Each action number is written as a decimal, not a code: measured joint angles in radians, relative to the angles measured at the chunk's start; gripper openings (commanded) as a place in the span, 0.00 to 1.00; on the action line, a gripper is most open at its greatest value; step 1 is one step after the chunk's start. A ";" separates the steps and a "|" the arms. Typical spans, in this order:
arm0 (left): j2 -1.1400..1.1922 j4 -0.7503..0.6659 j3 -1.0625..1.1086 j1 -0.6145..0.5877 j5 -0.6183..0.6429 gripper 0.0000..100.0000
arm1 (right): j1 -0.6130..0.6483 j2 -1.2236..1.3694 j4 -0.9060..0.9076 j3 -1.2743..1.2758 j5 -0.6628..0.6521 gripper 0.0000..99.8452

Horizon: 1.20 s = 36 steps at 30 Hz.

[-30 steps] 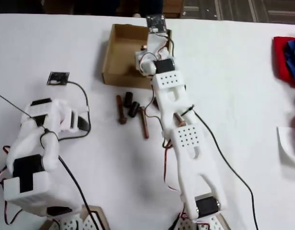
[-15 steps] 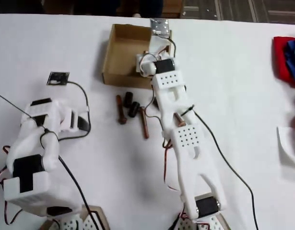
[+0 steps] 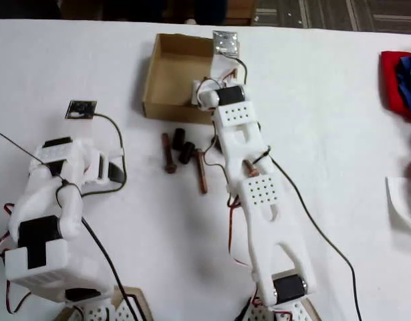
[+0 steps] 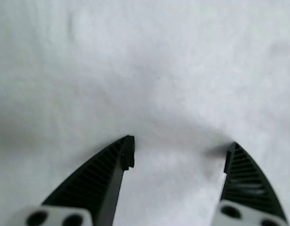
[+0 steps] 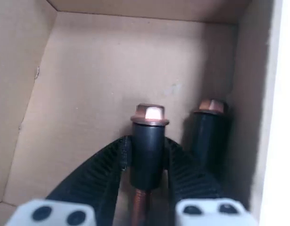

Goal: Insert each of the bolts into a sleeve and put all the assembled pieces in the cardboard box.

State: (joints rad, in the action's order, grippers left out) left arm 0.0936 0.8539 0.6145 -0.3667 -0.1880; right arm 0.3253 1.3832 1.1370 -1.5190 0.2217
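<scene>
While in gripper point(image 5: 148, 145), bolt point(image 5: 149, 114) inside box point(image 5: 88, 70)

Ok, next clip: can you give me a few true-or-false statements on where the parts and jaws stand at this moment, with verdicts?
1. The right gripper has its jaws clamped on an assembled piece inside the cardboard box. True.
2. That is the only assembled piece in the box. False: a second assembled piece stands beside it, by the box wall.
3. The left gripper is shut on a sleeve. False: its jaws are open over the bare table, with nothing between them.
4. Loose bolts and sleeves lie on the table outside the box. True.
</scene>
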 measured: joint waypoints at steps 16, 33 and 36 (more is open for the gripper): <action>0.000 0.000 0.000 0.000 0.000 0.31 | -0.057 -0.141 0.167 -0.101 -0.137 0.06; 0.000 0.000 -0.002 0.000 0.000 0.31 | 0.009 -0.614 0.609 0.450 -0.321 0.12; 0.000 0.000 -0.002 0.000 0.000 0.31 | 0.009 -0.646 0.554 0.658 -0.393 0.12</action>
State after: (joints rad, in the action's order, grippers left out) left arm 0.0936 0.8539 0.6130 -0.3667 -0.1880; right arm 0.3345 0.7373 1.6909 -0.8608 -0.1711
